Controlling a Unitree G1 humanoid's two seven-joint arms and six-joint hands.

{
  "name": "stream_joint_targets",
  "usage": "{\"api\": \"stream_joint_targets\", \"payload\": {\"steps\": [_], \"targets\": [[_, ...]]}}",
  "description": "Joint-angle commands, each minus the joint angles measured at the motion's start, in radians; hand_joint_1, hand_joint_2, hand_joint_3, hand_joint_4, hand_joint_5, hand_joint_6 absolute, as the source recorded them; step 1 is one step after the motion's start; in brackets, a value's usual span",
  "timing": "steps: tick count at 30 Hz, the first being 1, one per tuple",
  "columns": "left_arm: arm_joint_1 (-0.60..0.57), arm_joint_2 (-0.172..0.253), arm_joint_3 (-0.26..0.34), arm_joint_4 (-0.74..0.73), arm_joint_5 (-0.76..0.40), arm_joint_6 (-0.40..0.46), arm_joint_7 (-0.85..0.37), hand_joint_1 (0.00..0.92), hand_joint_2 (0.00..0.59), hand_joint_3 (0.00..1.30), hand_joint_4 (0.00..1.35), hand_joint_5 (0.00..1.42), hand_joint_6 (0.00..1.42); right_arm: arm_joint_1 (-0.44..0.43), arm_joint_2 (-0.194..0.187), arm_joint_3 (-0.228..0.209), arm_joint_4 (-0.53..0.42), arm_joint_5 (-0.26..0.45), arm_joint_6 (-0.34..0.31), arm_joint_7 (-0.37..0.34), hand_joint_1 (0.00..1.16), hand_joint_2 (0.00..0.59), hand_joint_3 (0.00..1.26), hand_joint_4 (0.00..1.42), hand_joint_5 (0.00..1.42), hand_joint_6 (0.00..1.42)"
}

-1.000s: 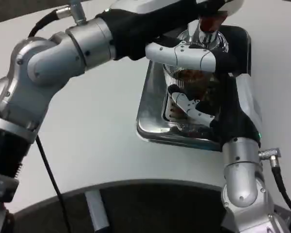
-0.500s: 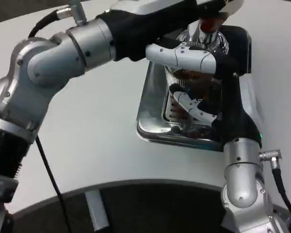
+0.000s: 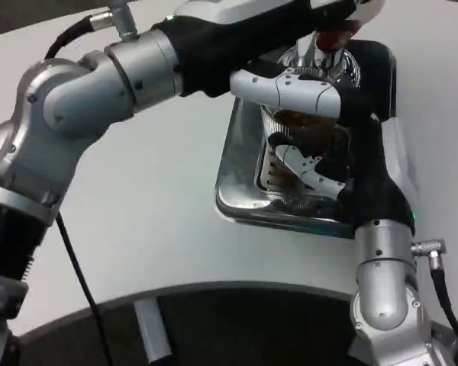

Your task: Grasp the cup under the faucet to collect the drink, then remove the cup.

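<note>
A clear cup (image 3: 294,131) with brown drink in it is held above the shiny metal drip tray (image 3: 237,179), under the chrome faucet (image 3: 317,59). My right hand (image 3: 314,91) grips the cup, with white fingers (image 3: 278,82) wrapped across its rim side and the thumb (image 3: 307,169) lower on its front. My left arm reaches across from the left to the top of the picture. My left hand (image 3: 351,9) sits over the faucet's red lever (image 3: 332,36), mostly cut off by the picture's edge, so its grip is hidden.
The black dispenser base (image 3: 378,65) rises behind the tray. White table (image 3: 153,206) spreads to the left of the tray and the table's curved front edge (image 3: 214,288) runs below. My left forearm (image 3: 137,69) spans the space above the table's left half.
My right forearm and hand have shifted slightly right and down, still around the cup. The left arm has stayed in place.
</note>
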Motion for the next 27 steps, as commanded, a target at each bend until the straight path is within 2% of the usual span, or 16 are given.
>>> {"api": "stream_joint_targets", "payload": {"steps": [1, 18, 27], "targets": [[0.057, 0.026, -0.025, 0.021, 0.04, 0.006, -0.043, 0.0, 0.059, 0.03, 0.0, 0.0, 0.09, 0.019, 0.017, 0.003, 0.011, 0.015, -0.032, -0.014, 0.76, 0.265, 0.38, 0.32, 0.27, 0.21], [0.078, 0.043, 0.061, 0.014, 0.027, -0.091, 0.059, 0.0, 0.053, 0.0, 0.0, 0.0, 0.13, 0.034, 0.002, -0.014, 0.008, 0.017, -0.051, -0.013, 0.76, 0.265, 0.43, 0.36, 0.31, 0.23], [0.083, 0.031, 0.099, 0.005, 0.009, -0.113, 0.074, 0.0, 0.056, 0.0, 0.0, 0.01, 0.16, 0.037, -0.009, -0.027, 0.002, 0.019, -0.058, -0.007, 0.76, 0.266, 0.43, 0.37, 0.32, 0.23]]}}
